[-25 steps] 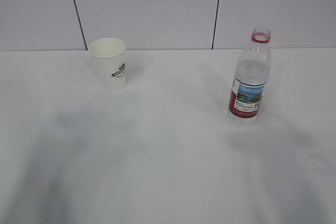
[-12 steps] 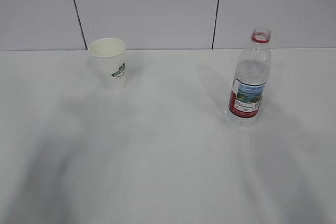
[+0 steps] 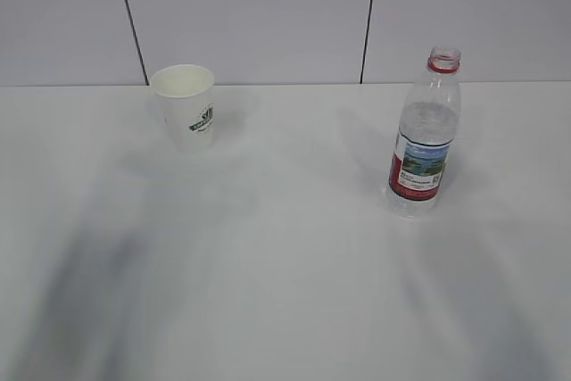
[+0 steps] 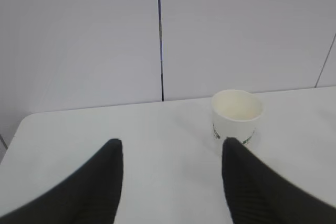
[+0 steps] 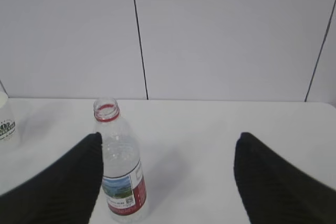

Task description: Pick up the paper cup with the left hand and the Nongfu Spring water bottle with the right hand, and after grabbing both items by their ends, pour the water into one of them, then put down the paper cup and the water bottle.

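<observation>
The paper cup at upper left and the Nongfu Spring water bottle at right are left ungripped on the surface, both pairs of fingers being held wide apart and empty.

Table shadows shifted — left one narrower.

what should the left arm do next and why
Probably shift right and move forward: the left end effector is open and empty, and the paper cup stands upright beyond its right fingertip, not between the two, so it isn't lined up yet.

Both grippers: L gripper & R gripper w/ black, finely ribbed, tapering fingers.
</observation>
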### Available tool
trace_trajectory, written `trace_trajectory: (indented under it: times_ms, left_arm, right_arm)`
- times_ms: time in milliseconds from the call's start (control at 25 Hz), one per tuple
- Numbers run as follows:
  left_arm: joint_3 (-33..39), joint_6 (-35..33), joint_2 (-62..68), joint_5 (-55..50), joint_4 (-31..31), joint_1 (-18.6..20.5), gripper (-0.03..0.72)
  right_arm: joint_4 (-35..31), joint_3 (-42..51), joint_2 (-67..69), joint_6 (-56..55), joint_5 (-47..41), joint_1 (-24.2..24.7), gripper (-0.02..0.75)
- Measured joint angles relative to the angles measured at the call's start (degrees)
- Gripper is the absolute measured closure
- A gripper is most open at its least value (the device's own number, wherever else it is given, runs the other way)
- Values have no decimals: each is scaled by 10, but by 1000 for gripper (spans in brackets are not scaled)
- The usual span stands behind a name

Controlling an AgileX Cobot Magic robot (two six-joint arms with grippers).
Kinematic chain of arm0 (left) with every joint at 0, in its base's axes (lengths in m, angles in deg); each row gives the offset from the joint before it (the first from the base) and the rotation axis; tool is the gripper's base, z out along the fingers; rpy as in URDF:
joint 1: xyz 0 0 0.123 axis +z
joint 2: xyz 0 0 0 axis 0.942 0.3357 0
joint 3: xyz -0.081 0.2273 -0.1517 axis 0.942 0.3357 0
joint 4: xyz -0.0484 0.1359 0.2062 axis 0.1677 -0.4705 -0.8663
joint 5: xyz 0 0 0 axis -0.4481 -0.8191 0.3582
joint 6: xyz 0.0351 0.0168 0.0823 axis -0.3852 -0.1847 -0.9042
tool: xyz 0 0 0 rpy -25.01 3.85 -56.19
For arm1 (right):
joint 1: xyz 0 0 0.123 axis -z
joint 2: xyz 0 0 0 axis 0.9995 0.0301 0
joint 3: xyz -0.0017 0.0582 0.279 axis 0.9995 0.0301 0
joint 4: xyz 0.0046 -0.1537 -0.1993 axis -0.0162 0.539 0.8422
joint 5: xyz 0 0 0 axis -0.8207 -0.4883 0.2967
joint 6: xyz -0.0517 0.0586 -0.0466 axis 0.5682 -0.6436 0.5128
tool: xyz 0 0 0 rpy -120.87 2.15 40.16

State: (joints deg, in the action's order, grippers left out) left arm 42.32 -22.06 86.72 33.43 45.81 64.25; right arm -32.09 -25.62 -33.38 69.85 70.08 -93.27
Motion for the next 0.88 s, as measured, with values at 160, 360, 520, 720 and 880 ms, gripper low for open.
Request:
trace_trajectory:
  times_ms: [160, 360, 520, 720, 880]
  left_arm:
    - [0, 0, 30, 29, 0, -6, 234]
    - [0, 0, 62, 46, 0, -33, 233]
    - [0, 0, 91, 79, 0, -56, 233]
    - [0, 0, 123, 112, 0, -66, 234]
    - [0, 0, 129, 114, 0, -66, 234]
  right_arm:
    - [0, 0, 19, 0, 43, 0, 153]
    - [3, 0, 38, 0, 57, 0, 153]
    - [7, 0, 49, 0, 79, 0, 153]
    - [45, 0, 74, 0, 120, 0, 153]
    - [53, 0, 90, 0, 145, 0, 153]
